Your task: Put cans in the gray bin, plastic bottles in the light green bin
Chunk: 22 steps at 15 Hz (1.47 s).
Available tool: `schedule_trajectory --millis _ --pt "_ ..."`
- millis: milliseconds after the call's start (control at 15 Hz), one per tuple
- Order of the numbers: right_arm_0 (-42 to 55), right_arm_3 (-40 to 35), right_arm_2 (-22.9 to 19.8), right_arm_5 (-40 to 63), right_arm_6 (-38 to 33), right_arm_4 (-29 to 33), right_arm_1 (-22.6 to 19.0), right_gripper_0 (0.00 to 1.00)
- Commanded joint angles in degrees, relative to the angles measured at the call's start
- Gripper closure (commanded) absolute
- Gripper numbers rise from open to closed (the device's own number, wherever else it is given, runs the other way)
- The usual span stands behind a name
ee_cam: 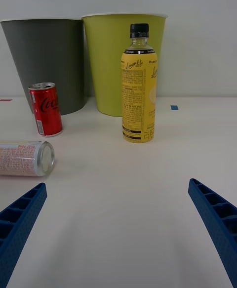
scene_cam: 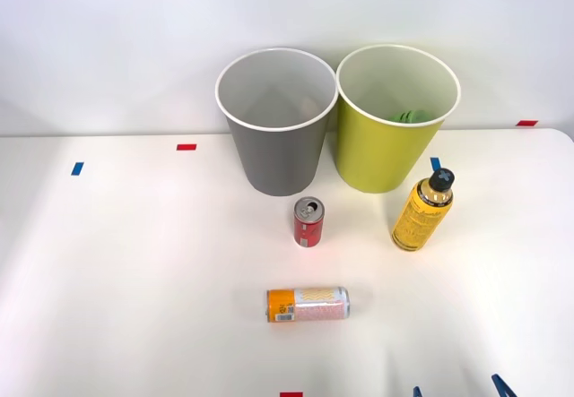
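Sorting barely begun.
Waiting mid-frame: red can [scene_cam: 308, 222], slim can [scene_cam: 308, 304], bottle [scene_cam: 422, 211]; right gripper [ee_cam: 118, 228] hovering, fingers spread, holding nothing.

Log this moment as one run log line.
right gripper: open, above table, holding nothing | red can: upright | slim can: on its side | bottle: upright | gray bin, green bin: upright

Open table [scene_cam: 134, 280] stretched from the near edge to the upright bottle [scene_cam: 421, 211], while the lying slim can [scene_cam: 308, 304] and the standing red can [scene_cam: 308, 222] blocked the middle before both bins [scene_cam: 278, 146].
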Motion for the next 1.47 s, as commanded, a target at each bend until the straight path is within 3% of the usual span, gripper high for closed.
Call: schedule_trajectory --millis 67,467,733,1333,1467 --pt "0.0 0.0 0.0 0.0 0.0 0.0 0.0 0.0" --pt "-0.88 1.93 -0.26 0.44 0.26 -0.26 0.79 0.0" --pt "-1.93 -0.79 -0.44 -1.32 1.32 -0.44 1.93 0.0" --pt "-18.11 -0.7 -3.69 11.16 0.97 0.44 4.66 0.0" --pt "-25.23 5.36 -5.98 10.19 0.44 0.44 6.42 0.0"
